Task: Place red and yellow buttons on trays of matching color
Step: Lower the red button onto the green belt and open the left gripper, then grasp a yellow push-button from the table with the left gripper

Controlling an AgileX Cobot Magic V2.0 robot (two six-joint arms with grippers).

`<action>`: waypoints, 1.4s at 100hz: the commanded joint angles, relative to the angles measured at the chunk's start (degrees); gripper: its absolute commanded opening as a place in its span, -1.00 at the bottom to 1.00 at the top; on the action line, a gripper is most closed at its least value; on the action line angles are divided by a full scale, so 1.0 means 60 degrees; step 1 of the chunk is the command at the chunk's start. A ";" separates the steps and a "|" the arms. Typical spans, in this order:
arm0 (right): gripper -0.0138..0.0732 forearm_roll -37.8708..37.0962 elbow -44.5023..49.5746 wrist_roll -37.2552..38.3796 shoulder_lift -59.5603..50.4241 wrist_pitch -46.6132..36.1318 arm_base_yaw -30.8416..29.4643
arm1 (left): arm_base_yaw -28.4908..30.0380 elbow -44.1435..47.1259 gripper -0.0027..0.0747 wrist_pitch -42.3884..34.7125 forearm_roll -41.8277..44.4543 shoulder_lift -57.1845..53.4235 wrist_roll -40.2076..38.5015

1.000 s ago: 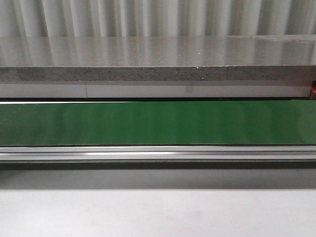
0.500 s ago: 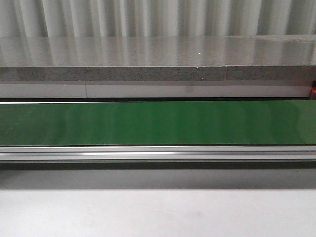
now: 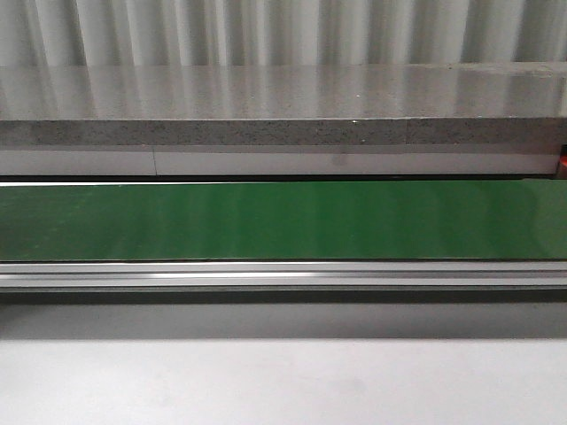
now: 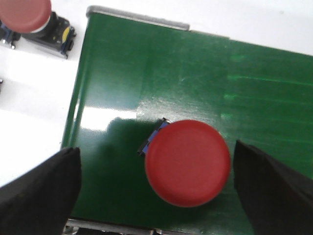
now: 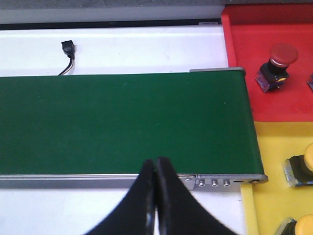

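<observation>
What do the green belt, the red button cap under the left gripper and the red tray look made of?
Green belt: likely rubbery or PVC sheet, slightly glossy, showing soft glare and faint streaks. Red button cap: probably moulded plastic, smooth and matte, evenly coloured. Red tray: apparently plastic, flat matte surface with a raised rim.

Nothing has moved in the front view. The green belt (image 3: 283, 221) looks just the same as it did a second ago and half a second ago. The tiny red spot (image 3: 563, 164) at the right edge of the frame looks about the same too. The wrist views have no earlier pictures to compare with.
</observation>
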 commanded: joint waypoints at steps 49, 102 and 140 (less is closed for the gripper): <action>-0.84 0.0060 -0.0238 -0.0090 -0.0035 -0.0583 0.0029 | 0.1155 -0.0520 0.64 -0.0383 -0.0068 -0.1357 0.0192; -0.84 0.0060 -0.0238 -0.0090 -0.0035 -0.0583 0.0029 | 0.3469 -0.0538 0.64 -0.1106 -0.0360 0.0973 0.0192; -0.84 0.0060 -0.0238 -0.0090 -0.0035 -0.0583 0.0029 | 0.4099 -0.1476 0.64 -0.1376 -0.0360 0.2465 0.0192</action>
